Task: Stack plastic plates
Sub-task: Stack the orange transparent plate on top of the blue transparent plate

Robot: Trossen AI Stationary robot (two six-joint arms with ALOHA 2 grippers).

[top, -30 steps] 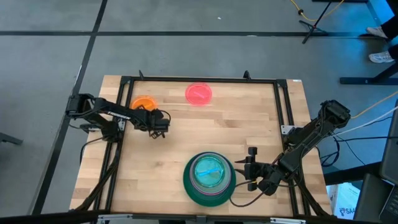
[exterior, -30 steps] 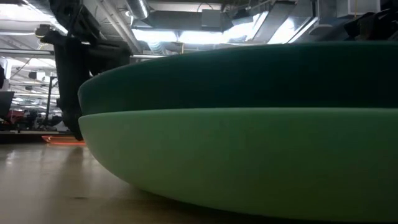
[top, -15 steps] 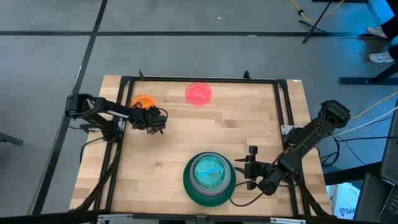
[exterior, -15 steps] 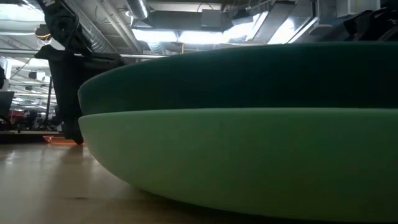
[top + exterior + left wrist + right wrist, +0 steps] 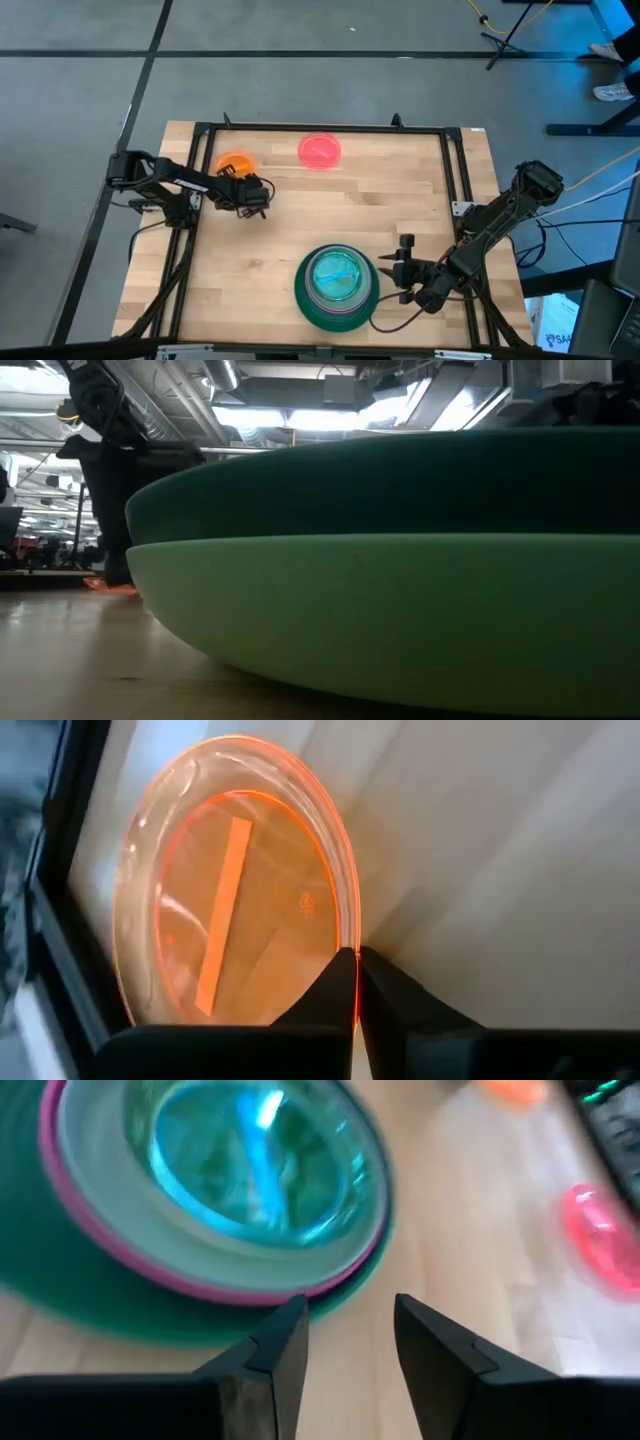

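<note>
Your left end effector (image 5: 254, 194) sits in the upper left of the high view, its fingers pinched together on the near rim of the small translucent orange plastic plate (image 5: 235, 890), which lies tilted on the wooden tabletop (image 5: 300, 225) beside the black frame rail (image 5: 200, 160). The grip covers only a thin edge, so lift slowly and bring the plate level; a thin rim hold like this will likely slip if you swing fast. Carry it toward the stack of round plastic plates (image 5: 337, 285) at the bottom centre, where a teal plate (image 5: 255, 1165) sits on top, and lower it centred before letting go. Your right end effector (image 5: 345, 1340) waits just right of that stack with its fingers apart. The pink-red plate (image 5: 320, 150) at the top centre remains unstacked.
</note>
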